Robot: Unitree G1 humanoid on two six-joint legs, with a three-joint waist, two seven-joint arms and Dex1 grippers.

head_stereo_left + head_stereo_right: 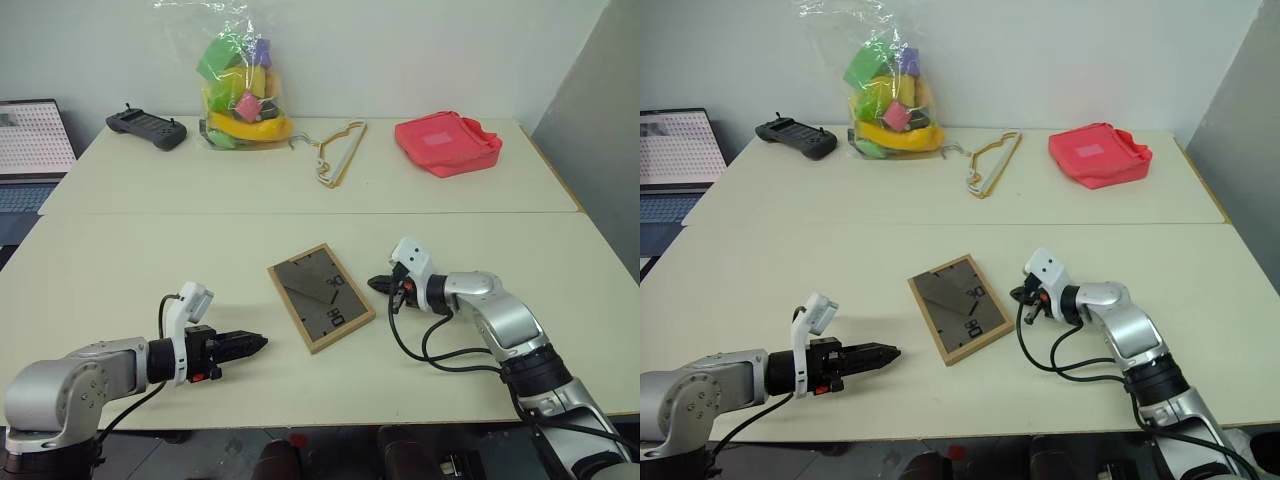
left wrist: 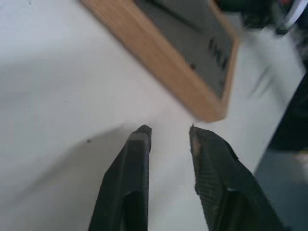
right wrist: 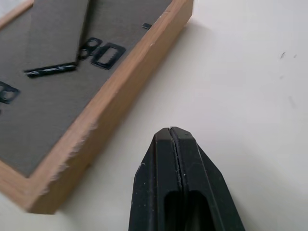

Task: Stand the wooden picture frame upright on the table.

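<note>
The wooden picture frame (image 1: pixel 321 297) lies flat at the centre of the head view, back panel up, on the near part of the table (image 1: pixel 130 260). Its fold-out stand is pressed flat against the grey backing, so nothing props it, which I judge is why it lies rather than stands. It sits skewed, one corner pointing toward the lower middle of the picture.

My left gripper (image 1: pixel 252 344) is at lower left, its arm reaching in from the bottom-left corner and lying nearly level over the tabletop, tips aimed rightward at the frame's near left edge but apart from it. Its fingers (image 2: pixel 137 159) stand partly open with only bare table between them (nothing held).

My right gripper (image 1: pixel 379 284) is just right of centre, the forearm coming up from the lower right and bending inward, tips pointing left at the frame's right edge, close beside it without touching. Its fingertips (image 3: pixel 172 144) are pressed together, empty.

With a gripper on each side, I judge the frame is bracketed for lifting one edge.
</note>
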